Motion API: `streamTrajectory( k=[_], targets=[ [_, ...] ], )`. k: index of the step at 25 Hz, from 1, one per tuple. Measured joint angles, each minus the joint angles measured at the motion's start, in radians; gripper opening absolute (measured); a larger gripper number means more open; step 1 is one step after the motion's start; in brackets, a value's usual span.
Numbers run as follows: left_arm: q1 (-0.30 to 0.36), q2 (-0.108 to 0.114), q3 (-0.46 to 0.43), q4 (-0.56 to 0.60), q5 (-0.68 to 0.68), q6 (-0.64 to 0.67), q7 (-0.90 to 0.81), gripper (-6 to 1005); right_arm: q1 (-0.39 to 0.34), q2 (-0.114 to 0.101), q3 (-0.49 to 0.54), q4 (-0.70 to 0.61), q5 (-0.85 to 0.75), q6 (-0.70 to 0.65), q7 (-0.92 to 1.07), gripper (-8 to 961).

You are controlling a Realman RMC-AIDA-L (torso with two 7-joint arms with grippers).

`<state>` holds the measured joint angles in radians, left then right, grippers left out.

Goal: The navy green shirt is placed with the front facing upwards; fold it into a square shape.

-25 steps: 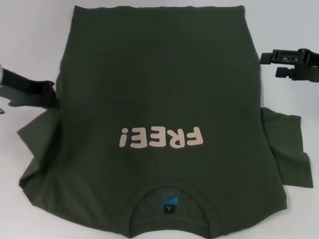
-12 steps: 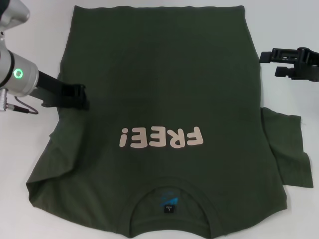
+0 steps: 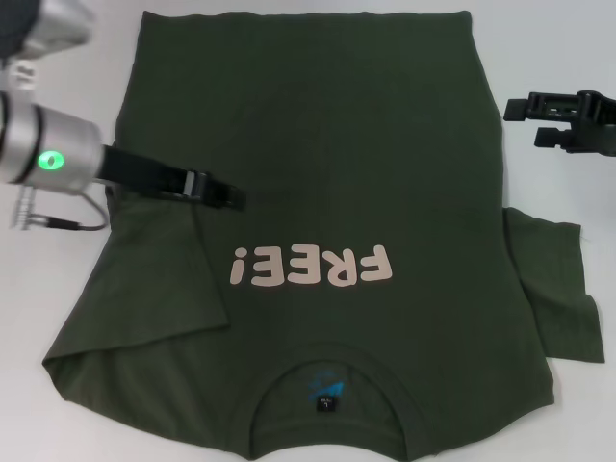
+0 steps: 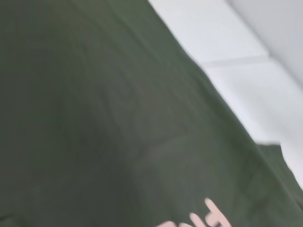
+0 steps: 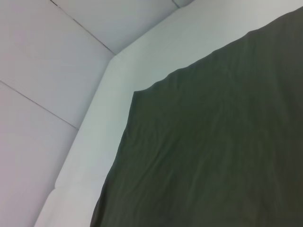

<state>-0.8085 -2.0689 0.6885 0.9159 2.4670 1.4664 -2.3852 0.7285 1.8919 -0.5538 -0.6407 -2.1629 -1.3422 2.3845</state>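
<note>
The navy green shirt [image 3: 318, 144] lies front up on the white table, its pink "FREE!" lettering [image 3: 313, 267] upside down and its collar [image 3: 329, 385] nearest me. My left gripper [image 3: 226, 197] is over the shirt's body just above the lettering, open, having let go of the left sleeve [image 3: 164, 279], which is drawn inward as a folded flap. My right gripper [image 3: 522, 123] hangs open beside the shirt's right edge, holding nothing. The right sleeve [image 3: 553, 289] still lies spread out flat. In the left wrist view the shirt [image 4: 104, 123] fills most of the picture.
The white table [image 3: 558, 48] shows bare on both sides of the shirt. A cable [image 3: 58, 223] loops under my left arm's wrist. The right wrist view shows the shirt's hem corner [image 5: 142, 94] and the table's back edge [image 5: 90, 113].
My left gripper has travelled right from the shirt's left edge onto its body, dragging the left sleeve over the front. The right gripper has stayed put.
</note>
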Motion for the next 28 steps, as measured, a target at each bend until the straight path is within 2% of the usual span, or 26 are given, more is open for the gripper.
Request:
streamTrajectory(
  k=[3,7,8,9,10,13,17,18,22,25,26,27,28],
  targets=[
    [0.064,0.013,-0.055,0.018,-0.079,0.033,0.029,287,-0.004,-0.003,-0.025,-0.008,-0.001,-0.016,-0.018,912],
    [0.195,0.016,-0.084,0.024,-0.264,0.107,0.198,367,-0.009,-0.015,-0.076,-0.019,-0.003,-0.055,-0.093,911],
    [0.227,0.012,-0.085,0.024,-0.303,0.128,0.258,407,-0.009,-0.016,-0.078,-0.02,-0.003,-0.06,-0.106,911],
    [0.288,-0.003,-0.086,0.024,-0.357,0.167,0.375,447,-0.009,-0.019,-0.08,-0.022,-0.003,-0.069,-0.127,911],
    [0.288,-0.003,-0.086,0.024,-0.357,0.167,0.375,487,-0.009,-0.019,-0.08,-0.022,-0.003,-0.069,-0.127,911],
    [0.349,-0.031,-0.084,0.025,-0.382,0.228,0.522,600,-0.011,-0.021,-0.08,-0.023,-0.003,-0.075,-0.135,911],
    [0.394,-0.053,-0.069,0.018,-0.369,0.27,0.602,733,-0.017,-0.022,-0.051,-0.02,0.001,-0.072,-0.116,911],
    [0.402,-0.055,-0.069,0.017,-0.366,0.273,0.605,766,-0.025,-0.023,-0.015,-0.017,0.004,-0.067,-0.104,912],
    [0.416,-0.061,-0.075,0.015,-0.366,0.283,0.606,766,-0.039,-0.031,0.008,-0.021,0.003,-0.086,-0.099,904],
    [0.417,-0.065,-0.076,0.014,-0.366,0.283,0.593,765,-0.054,-0.053,-0.006,-0.024,-0.008,-0.145,-0.069,899],
    [0.417,-0.067,-0.079,0.014,-0.367,0.277,0.583,765,-0.063,-0.071,-0.016,-0.028,-0.031,-0.196,-0.03,897],
    [0.417,-0.067,-0.081,0.013,-0.368,0.27,0.574,765,-0.067,-0.081,-0.017,-0.032,-0.052,-0.221,-0.004,895],
    [0.417,-0.068,-0.083,0.013,-0.371,0.261,0.566,765,-0.067,-0.081,-0.017,-0.032,-0.052,-0.221,-0.004,893]
  ],
)
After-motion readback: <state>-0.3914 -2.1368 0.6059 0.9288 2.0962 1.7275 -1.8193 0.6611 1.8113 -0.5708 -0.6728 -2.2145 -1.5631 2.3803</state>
